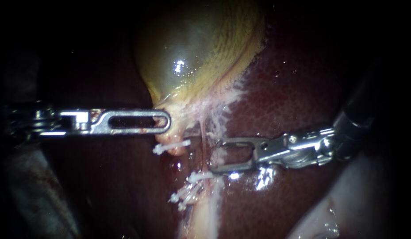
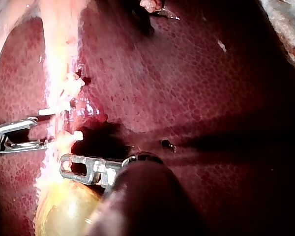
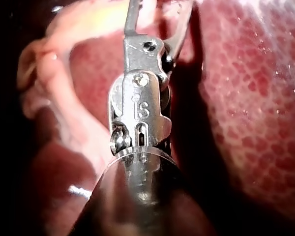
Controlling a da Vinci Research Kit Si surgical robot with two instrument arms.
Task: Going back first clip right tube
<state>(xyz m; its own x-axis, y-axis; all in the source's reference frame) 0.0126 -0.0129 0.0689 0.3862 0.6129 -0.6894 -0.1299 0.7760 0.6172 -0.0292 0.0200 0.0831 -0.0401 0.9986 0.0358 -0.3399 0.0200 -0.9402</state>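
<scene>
The yellow-green gallbladder (image 1: 192, 53) lies on the dark red liver (image 1: 293, 88). My left instrument (image 1: 165, 120) comes in level from the left, its slotted jaws shut on the gallbladder's neck; in the left wrist view the left instrument (image 2: 69, 164) lies just over the gallbladder (image 2: 64, 211). My right instrument (image 1: 214, 156) has its jaws open, with their tips at the thin pale right tube (image 1: 204, 132). A white clip (image 1: 201, 176) sits on that tube just below the lower jaw. Another white clip (image 1: 172, 146) crosses the left tube under the neck.
More white clips (image 1: 185, 194) cluster lower on the pale strand. Pale fatty tissue (image 1: 329, 221) lies at the lower right. In the left wrist view my right instrument (image 2: 39, 132) stands open beside the pale strand (image 2: 59, 64). In the right wrist view the right instrument (image 3: 155, 10) points at pale tissue.
</scene>
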